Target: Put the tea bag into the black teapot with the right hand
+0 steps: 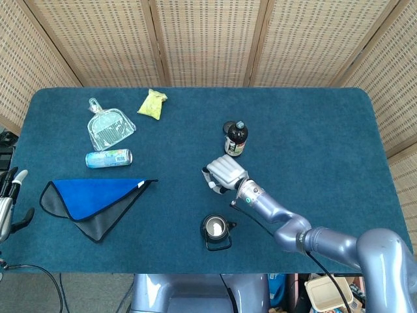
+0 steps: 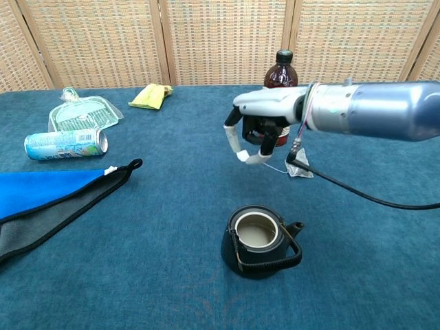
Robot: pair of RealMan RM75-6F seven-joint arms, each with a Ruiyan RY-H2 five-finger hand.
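The right hand [image 2: 258, 134], its fingers [image 2: 242, 148] pinching the string of the tea bag [image 2: 299, 170], must next carry it over the black teapot [image 2: 260, 240].

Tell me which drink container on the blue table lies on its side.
The light-blue can near the dustpan lies on its side; the dark bottle with the black cap stands upright.

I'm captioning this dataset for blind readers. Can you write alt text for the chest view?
The robot's right hand hovers above a blue table, fingers curled, just beyond an open black teapot. A small clear tea bag lies on the cloth under its wrist, and a dark bottle stands behind.
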